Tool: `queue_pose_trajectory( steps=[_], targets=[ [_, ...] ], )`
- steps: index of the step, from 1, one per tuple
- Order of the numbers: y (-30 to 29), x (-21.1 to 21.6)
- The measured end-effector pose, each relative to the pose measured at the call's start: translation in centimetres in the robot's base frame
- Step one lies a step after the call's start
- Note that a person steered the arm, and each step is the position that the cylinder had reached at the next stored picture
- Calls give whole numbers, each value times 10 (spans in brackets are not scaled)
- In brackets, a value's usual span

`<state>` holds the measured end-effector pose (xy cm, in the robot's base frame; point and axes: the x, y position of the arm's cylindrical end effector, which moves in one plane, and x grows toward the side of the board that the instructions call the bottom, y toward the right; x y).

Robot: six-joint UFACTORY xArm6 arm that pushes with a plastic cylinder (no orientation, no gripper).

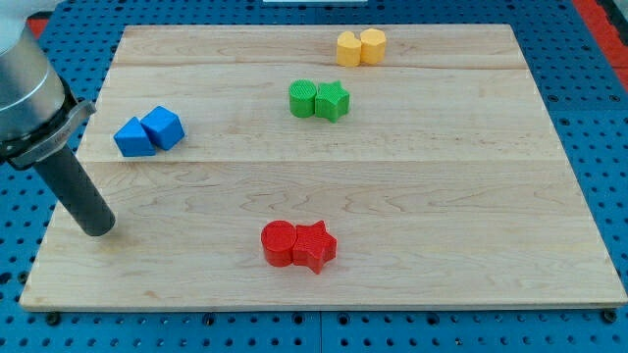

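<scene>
My tip (96,228) rests on the wooden board (412,196) near its left edge, touching no block. Nearest to it, up and to the right, are two blue blocks side by side: a blue triangular block (132,138) and a blue cube (163,127). A red cylinder (280,243) and a red star (314,246) sit together at the view's bottom centre, well to the right of the tip. A green cylinder (303,98) and a green star (333,100) are paired in the upper middle.
Near the board's top edge lie a yellow heart-shaped block (349,47) and a yellow hexagonal block (373,45), touching each other. A blue pegboard (599,118) surrounds the board on all sides.
</scene>
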<state>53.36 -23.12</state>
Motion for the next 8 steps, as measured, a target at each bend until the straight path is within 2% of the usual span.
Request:
queue_pose_trajectory(
  steps=[6, 7, 8],
  targets=[
    [-70, -7],
    [-53, -10],
    [-9, -41]
  ],
)
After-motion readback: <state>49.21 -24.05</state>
